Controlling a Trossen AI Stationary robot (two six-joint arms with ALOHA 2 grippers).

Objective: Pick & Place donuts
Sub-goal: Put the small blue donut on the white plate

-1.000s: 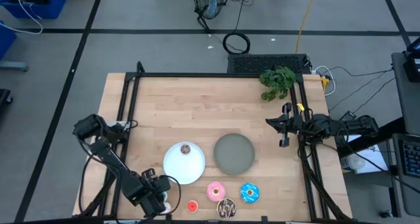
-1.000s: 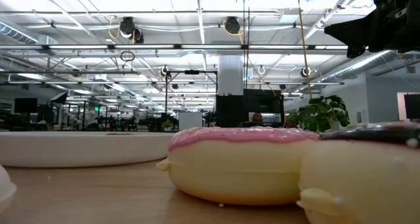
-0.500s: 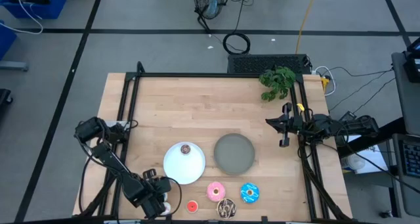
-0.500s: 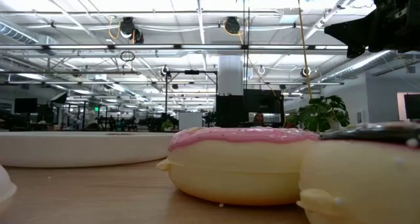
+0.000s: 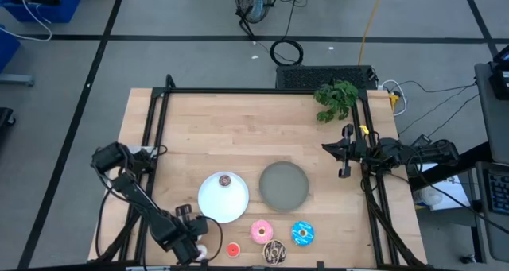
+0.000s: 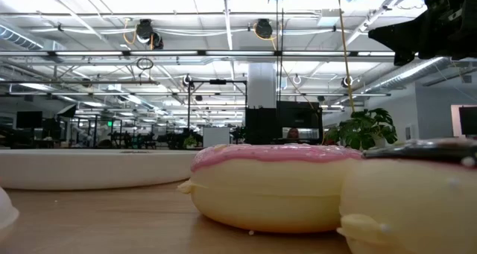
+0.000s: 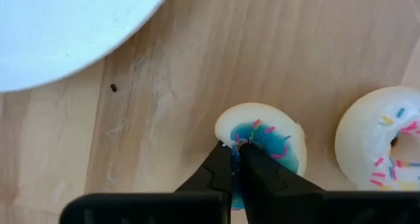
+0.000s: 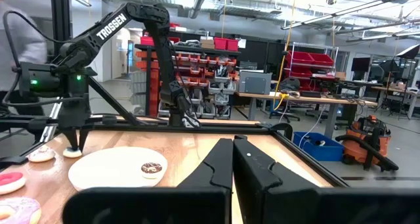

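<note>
My left gripper [image 5: 197, 247] [image 7: 236, 145] stands at the near left of the table, shut on a tiny blue sprinkled donut [image 7: 269, 135]. A tiny whitish donut [image 7: 384, 145] lies right beside it. A tiny red donut [image 5: 232, 250], a pink donut [image 5: 261, 231], a chocolate donut [image 5: 275, 253] and a blue sprinkled donut [image 5: 302, 233] lie along the near edge. A tiny brown donut [image 5: 225, 180] sits on the white plate [image 5: 215, 203]. My right gripper [image 5: 326, 147] [image 8: 233, 142] waits shut at the right edge, above the table. My left gripper has its two fingertips [image 7: 223, 155] together on the blue-iced top of the tiny donut, at one side of the ring [image 7: 244, 137]. The fingers come from above, pointing down. The donut lies flat on the wood.
A grey plate [image 5: 284, 185] lies right of the white plate. A green plant [image 5: 336, 98] stands at the far right corner. A black frame [image 5: 238, 90] runs around the table. Bare wood covers the far half.
My left gripper has eased a little toward the table's near edge, over the tiny donuts. The donuts and plates lie where they were.
</note>
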